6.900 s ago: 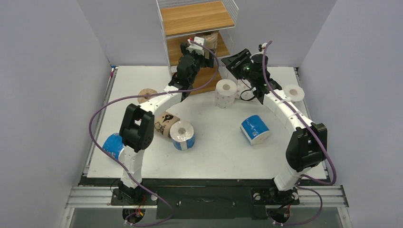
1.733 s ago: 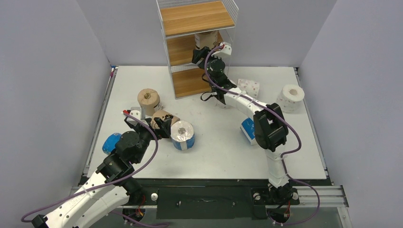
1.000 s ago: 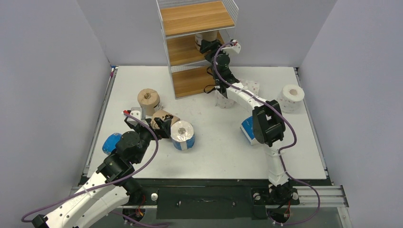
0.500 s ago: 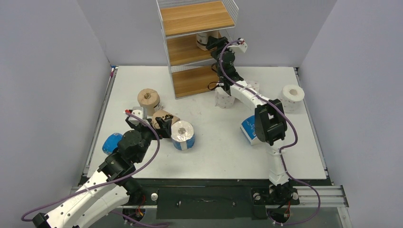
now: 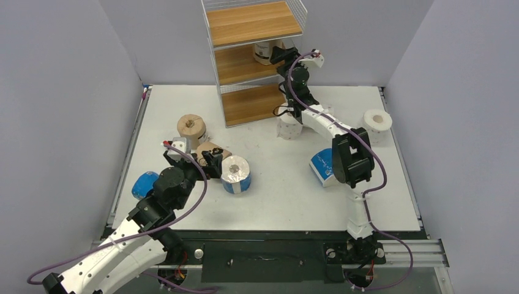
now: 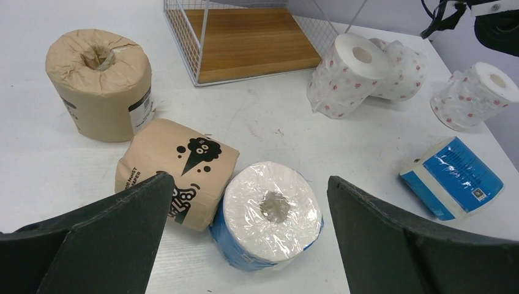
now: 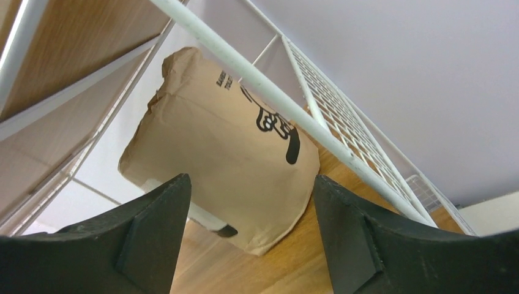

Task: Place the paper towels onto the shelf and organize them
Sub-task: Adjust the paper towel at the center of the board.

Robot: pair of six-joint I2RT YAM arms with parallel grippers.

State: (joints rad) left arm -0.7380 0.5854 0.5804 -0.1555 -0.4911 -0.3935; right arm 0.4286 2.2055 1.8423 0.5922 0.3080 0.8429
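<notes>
The shelf (image 5: 254, 24) stands at the table's back. One tan roll (image 5: 264, 50) stands on its middle board, also in the right wrist view (image 7: 226, 147). My right gripper (image 5: 283, 56) (image 7: 251, 184) is open and empty, its fingers just in front of that roll at the shelf's right side. My left gripper (image 5: 211, 165) (image 6: 248, 184) is open and empty, well above the table, left of a blue roll (image 6: 269, 211) (image 5: 235, 173) standing on end. A tan roll (image 6: 177, 168) lies touching the blue roll's left side. Another tan roll (image 6: 101, 82) stands behind it.
Three white rolls (image 6: 346, 73), (image 6: 401, 70), (image 6: 477, 95) sit right of the shelf's bottom board (image 6: 251, 43). A blue roll (image 6: 453, 177) lies at the right, partly under the right arm. Another blue roll (image 5: 145, 184) lies by the left edge.
My right gripper has drawn back rightward out of the shelf's middle tier, leaving the tan roll standing there. My left gripper has moved a long way toward the blue roll.
</notes>
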